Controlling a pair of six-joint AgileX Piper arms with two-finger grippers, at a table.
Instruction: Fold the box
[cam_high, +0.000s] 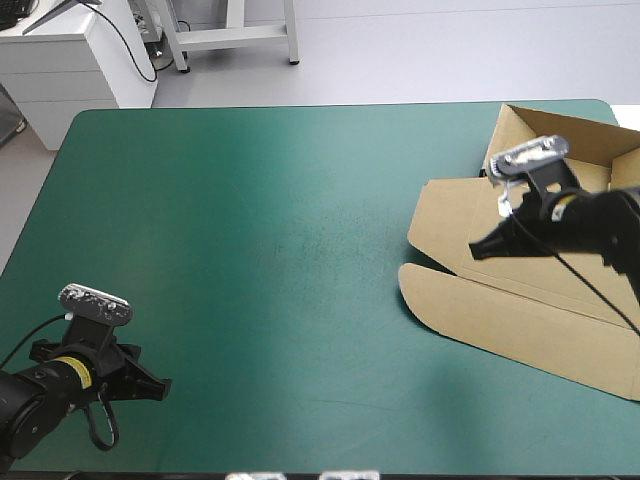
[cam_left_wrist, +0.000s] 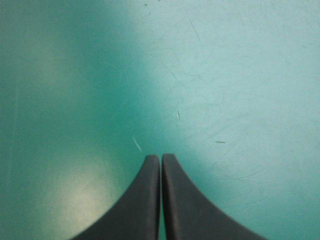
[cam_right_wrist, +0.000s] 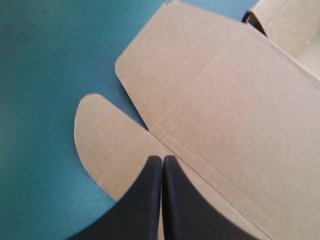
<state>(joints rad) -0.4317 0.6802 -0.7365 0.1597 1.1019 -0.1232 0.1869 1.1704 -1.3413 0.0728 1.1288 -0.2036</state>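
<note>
The brown box (cam_high: 520, 300) lies at the table's right side, its lid and rounded flap flat on the teal-green cover, with raised walls (cam_high: 560, 140) at the far right corner. My right gripper (cam_high: 478, 250) hovers over the flat lid panel, fingers shut with nothing between them. In the right wrist view the gripper (cam_right_wrist: 162, 159) points at the crease between the rounded flap (cam_right_wrist: 107, 142) and the lid panel (cam_right_wrist: 225, 100). My left gripper (cam_high: 160, 385) hovers near the table's front left corner, far from the box. In the left wrist view that gripper (cam_left_wrist: 160, 157) is shut over bare cover.
The teal-green cover (cam_high: 260, 230) stretches open between the two arms. The box reaches the table's right edge. White furniture (cam_high: 70, 60) stands beyond the far left corner.
</note>
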